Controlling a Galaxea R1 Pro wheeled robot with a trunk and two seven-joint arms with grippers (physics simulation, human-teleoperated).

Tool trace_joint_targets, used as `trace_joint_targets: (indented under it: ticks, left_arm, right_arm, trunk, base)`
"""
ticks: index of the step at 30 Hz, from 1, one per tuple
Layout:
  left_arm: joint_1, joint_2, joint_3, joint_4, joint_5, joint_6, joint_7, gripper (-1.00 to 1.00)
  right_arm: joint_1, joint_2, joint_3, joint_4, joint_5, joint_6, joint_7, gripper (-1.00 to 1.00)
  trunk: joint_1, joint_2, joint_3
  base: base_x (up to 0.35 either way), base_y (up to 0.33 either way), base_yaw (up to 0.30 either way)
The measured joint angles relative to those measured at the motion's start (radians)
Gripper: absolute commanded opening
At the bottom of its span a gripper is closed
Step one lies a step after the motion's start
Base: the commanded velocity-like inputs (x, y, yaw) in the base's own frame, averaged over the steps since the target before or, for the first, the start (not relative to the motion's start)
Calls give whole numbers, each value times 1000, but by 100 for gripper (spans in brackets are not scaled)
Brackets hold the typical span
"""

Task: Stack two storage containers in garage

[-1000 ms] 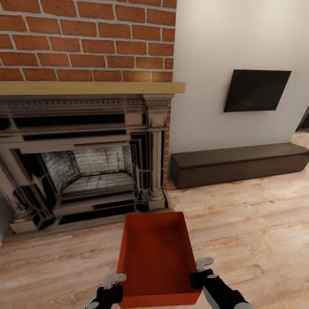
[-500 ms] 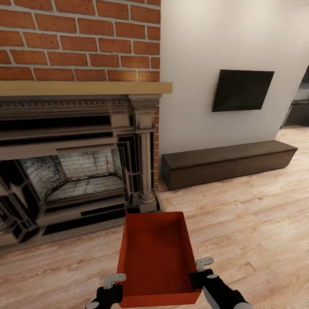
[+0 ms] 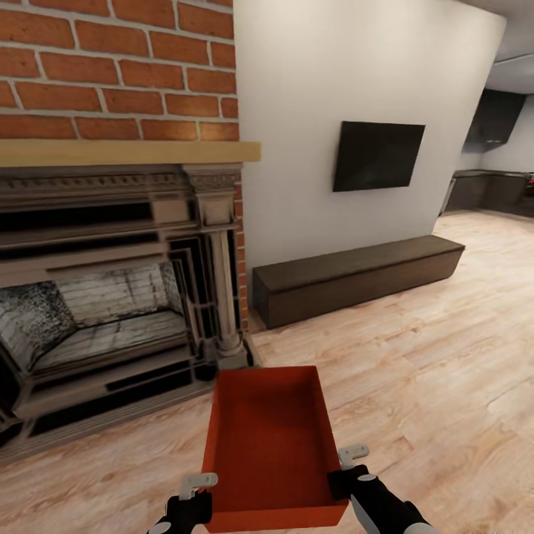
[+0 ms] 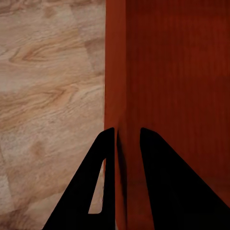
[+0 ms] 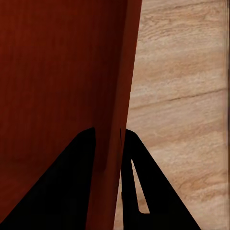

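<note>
One orange-red storage container (image 3: pixel 271 445) hangs in front of me above the light wood floor of the living room. My left gripper (image 3: pixel 196 495) is shut on its left wall, and my right gripper (image 3: pixel 347 467) is shut on its right wall. In the left wrist view the two dark fingers (image 4: pixel 108 158) straddle the container's wall (image 4: pixel 117 86). The right wrist view shows the same clamp, fingers (image 5: pixel 132 153) on either side of the wall (image 5: pixel 127 72). The bin is empty.
A red brick fireplace (image 3: pixel 111 245) with a wooden mantel stands close at the left. A long low dark-brown cabinet (image 3: pixel 356 278) runs along the pale wall under a black TV (image 3: pixel 378 156). Wood floor (image 3: pixel 445 356) stretches to the right toward a further room (image 3: pixel 497 178).
The whole view has swung to the right: fireplace, TV and cabinet slid left in the picture, and an opening at the far right came into sight. Container and grippers keep their place.
</note>
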Motion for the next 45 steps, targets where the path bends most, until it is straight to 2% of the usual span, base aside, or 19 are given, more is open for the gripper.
trace_joint_targets:
  ticks: [21, 45]
  left_arm:
    - [0, 0, 2, 0, 0, 1, -3, -100]
    - [0, 0, 3, 1, 0, 1, -3, -100]
  right_arm:
    - [0, 0, 1, -1, -1, 2, 0, -100]
    - [0, 0, -2, -1, 3, 3, 1, -100]
  trunk:
    - [0, 0, 0]
    - [0, 0, -1]
  base:
    - [319, 15, -272]
    - [301, 0, -24]
